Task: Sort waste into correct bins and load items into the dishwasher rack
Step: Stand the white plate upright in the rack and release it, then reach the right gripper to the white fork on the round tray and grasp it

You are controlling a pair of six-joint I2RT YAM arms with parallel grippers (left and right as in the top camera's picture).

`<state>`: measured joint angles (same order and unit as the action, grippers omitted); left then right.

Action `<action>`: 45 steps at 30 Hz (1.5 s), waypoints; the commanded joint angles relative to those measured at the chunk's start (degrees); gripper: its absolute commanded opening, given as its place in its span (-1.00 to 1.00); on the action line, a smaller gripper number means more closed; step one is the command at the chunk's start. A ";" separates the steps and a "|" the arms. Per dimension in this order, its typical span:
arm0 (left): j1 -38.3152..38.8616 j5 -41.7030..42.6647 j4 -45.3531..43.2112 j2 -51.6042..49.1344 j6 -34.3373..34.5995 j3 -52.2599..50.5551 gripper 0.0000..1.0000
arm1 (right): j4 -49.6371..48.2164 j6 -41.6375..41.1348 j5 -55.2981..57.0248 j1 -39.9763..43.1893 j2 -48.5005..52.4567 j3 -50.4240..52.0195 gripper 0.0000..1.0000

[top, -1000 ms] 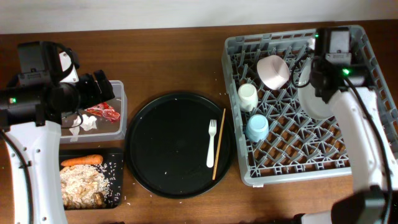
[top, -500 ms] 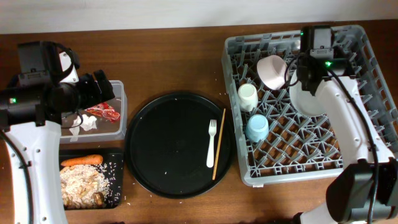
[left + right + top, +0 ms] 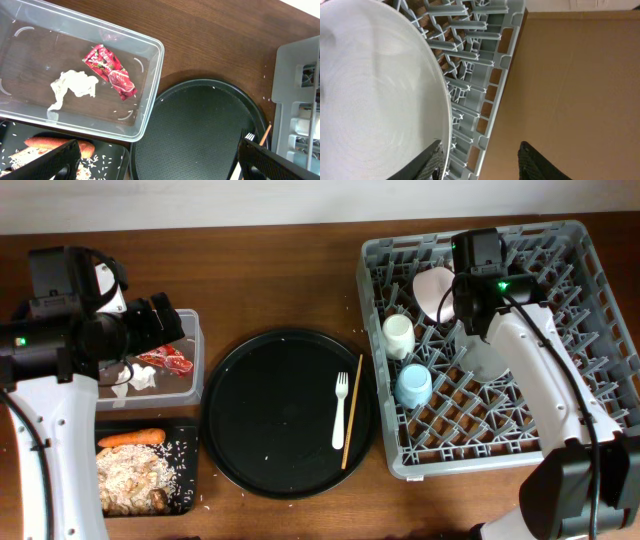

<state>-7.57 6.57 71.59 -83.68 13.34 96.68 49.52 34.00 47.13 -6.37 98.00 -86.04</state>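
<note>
Tabletop is dark wood grain. The rack looks like matte grey plastic. The tub is clear glossy plastic and the wrapper is crinkly red foil.

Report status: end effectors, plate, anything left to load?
Left end effector open, empty, over clear tub. Right end effector open beside plate; plate in rack. Fork, chopsticks on round tray, not yet loaded.

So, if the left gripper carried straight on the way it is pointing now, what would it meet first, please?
Probably the corner of the clear tub beside the round black tray: the open left gripper centres on that spot. Depth is unclear, so it might touch the tray's rim instead.
</note>
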 commanded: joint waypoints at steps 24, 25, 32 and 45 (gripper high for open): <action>-0.15 -0.61 0.09 0.76 0.74 0.85 0.99 | 14.93 -56.30 -52.96 -27.19 -15.85 -0.61 0.94; -0.15 -0.59 0.09 0.76 0.74 0.85 0.98 | 14.64 -59.23 -55.43 -27.39 -15.21 -0.59 0.97; -0.15 -0.59 0.09 0.76 0.74 0.85 0.98 | 13.60 -63.28 -61.31 -28.76 -7.54 -0.48 -0.07; -0.15 -0.61 0.09 0.76 0.74 0.85 0.99 | 10.69 -72.67 -45.03 -37.07 12.02 -0.48 -0.46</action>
<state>-7.57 6.55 71.61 -83.68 13.34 96.71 60.36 -37.15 -2.46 -43.20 107.66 -86.28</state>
